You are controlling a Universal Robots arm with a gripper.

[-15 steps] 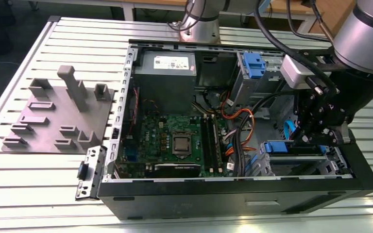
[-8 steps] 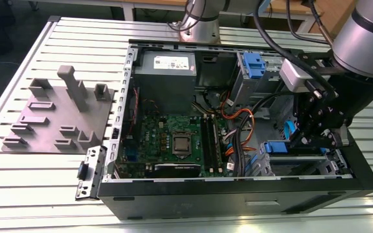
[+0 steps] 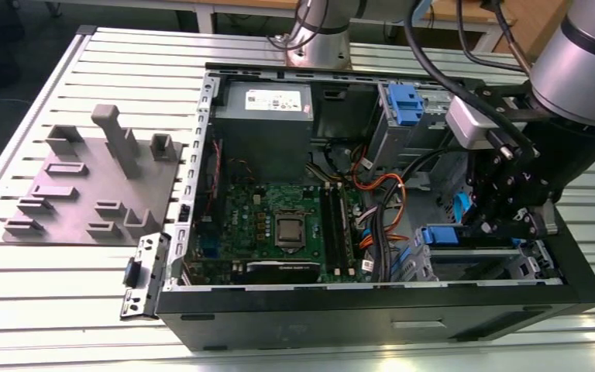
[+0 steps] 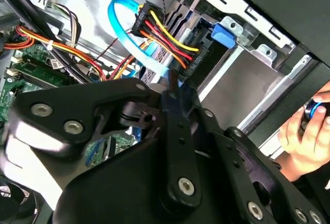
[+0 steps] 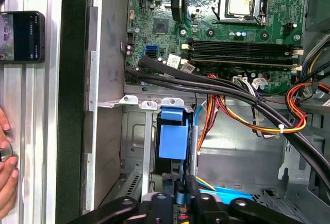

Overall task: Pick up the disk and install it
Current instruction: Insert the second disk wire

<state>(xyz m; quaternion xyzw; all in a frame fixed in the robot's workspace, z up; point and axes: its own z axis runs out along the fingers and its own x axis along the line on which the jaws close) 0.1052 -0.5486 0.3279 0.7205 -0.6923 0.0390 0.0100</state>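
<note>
An open computer case [image 3: 276, 325] lies on the counter [image 3: 29, 279]. Inside it, the power supply [image 3: 266, 108] sits at the far end and the motherboard [image 3: 276, 217] nearer the camera. On the exterior view's left, beside the case, rests a fixture block [image 3: 91, 186]. The claw [image 3: 504, 225] hangs in the drive bay [image 3: 473, 260] on the exterior view's right.

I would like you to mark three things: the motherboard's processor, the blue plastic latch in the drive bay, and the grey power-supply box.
Silver square processor [image 5: 240, 3], first wrist view: centre of its lid.
Blue plastic latch [image 5: 172, 136], first wrist view: its flat face.
Grey metal power-supply box [image 3: 266, 108], exterior view: top face.
</note>
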